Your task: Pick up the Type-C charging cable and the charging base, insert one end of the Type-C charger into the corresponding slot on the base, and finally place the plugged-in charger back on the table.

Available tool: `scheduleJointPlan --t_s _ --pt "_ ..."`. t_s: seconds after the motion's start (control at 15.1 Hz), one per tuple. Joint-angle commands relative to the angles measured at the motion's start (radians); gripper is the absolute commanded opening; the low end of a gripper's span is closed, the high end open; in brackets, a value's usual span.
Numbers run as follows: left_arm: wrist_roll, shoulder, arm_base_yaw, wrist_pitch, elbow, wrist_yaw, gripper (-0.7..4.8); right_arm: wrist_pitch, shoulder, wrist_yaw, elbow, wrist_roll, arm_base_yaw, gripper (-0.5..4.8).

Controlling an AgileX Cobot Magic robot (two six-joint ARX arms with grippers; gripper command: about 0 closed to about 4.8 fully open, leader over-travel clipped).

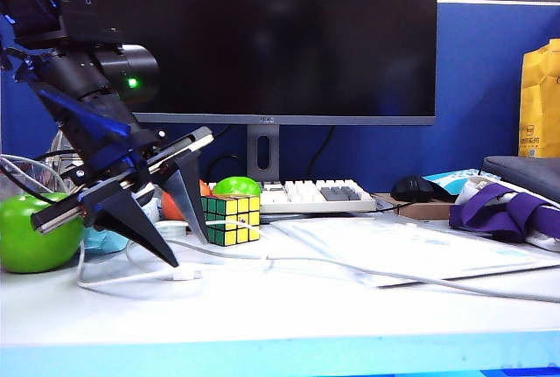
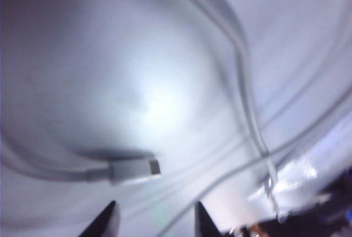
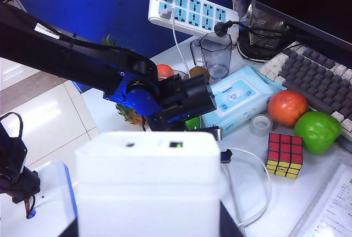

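Observation:
The Type-C charging cable trails across the white table. Its white plug with the metal tip lies flat on the table. In the exterior view my left gripper points down over the plug at the left. In the left wrist view the left gripper is open, its black fingertips just short of the plug and nothing between them. My right gripper is shut on the charging base, a white block that fills the near part of the right wrist view. The right gripper is out of the exterior view.
A Rubik's cube stands just behind the left gripper, with a green apple at the far left. Keyboard, mouse and monitor stand sit further back; papers lie to the right. A blue tissue pack and clear cup are nearby.

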Motion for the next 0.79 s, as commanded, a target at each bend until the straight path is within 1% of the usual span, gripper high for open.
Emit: scheduleJointPlan --t_s 0.07,0.13,0.2,0.26,0.46,0.53,0.59,0.66,0.73,0.79 --pt "-0.024 -0.003 -0.001 0.005 0.0 -0.052 1.73 0.019 -0.009 -0.007 0.006 0.005 0.001 -0.05" --pt "-0.04 -0.003 -0.001 0.002 0.0 -0.068 1.69 0.02 -0.009 -0.006 0.006 0.005 0.001 -0.04" --pt "-0.043 -0.002 -0.001 0.002 0.0 -0.078 1.33 0.02 -0.009 -0.006 0.006 0.005 0.001 -0.05" --pt "-0.044 0.0 -0.001 0.001 0.0 -0.081 1.2 0.02 -0.009 -0.006 0.006 0.004 0.001 -0.05" --pt "-0.058 0.009 -0.002 0.003 0.0 -0.067 1.21 0.021 -0.008 -0.006 0.006 0.004 0.001 -0.05" --pt "-0.056 0.009 -0.002 0.003 0.0 -0.051 1.29 0.021 -0.008 -0.006 0.006 0.004 0.001 -0.05" --pt "-0.048 0.009 -0.002 0.005 0.0 -0.034 1.84 0.021 -0.008 -0.005 0.006 0.004 0.001 -0.05" --pt "-0.039 0.009 -0.002 0.006 0.0 -0.025 2.23 0.021 -0.008 -0.005 0.006 0.004 0.001 -0.04" --pt "-0.039 0.008 -0.002 0.006 0.0 -0.008 2.39 0.021 -0.008 -0.005 0.006 0.004 0.001 -0.04" --pt "-0.037 0.007 -0.002 0.01 0.0 0.011 2.39 0.02 -0.008 -0.005 0.006 0.004 0.001 -0.05"
